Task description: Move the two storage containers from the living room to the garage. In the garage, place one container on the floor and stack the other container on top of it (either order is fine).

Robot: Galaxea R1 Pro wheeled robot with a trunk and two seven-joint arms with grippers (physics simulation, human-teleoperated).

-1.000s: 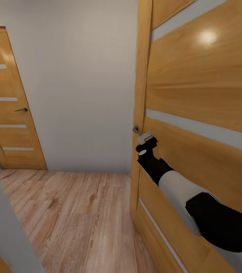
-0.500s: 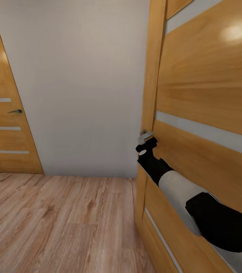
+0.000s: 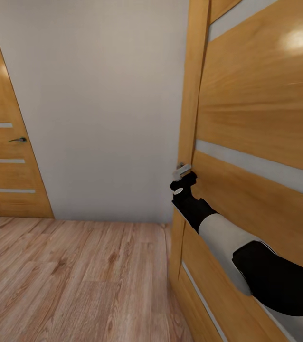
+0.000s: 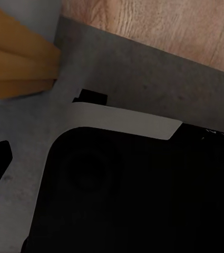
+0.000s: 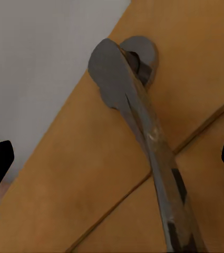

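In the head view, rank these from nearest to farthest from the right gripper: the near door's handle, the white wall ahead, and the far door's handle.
1. The near door's handle: right at the right gripper, on the door at the robot's right.
2. The white wall: ahead, past the door's edge.
3. The far door's handle: across the wood floor, on the door at far left.

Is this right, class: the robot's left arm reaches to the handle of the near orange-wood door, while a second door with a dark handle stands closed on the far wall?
Not quite. It is the right arm whose right gripper is at the door handle of the near orange-wood door; the head view shows it. The rest holds: a second door with a dark handle stands closed on the far wall.
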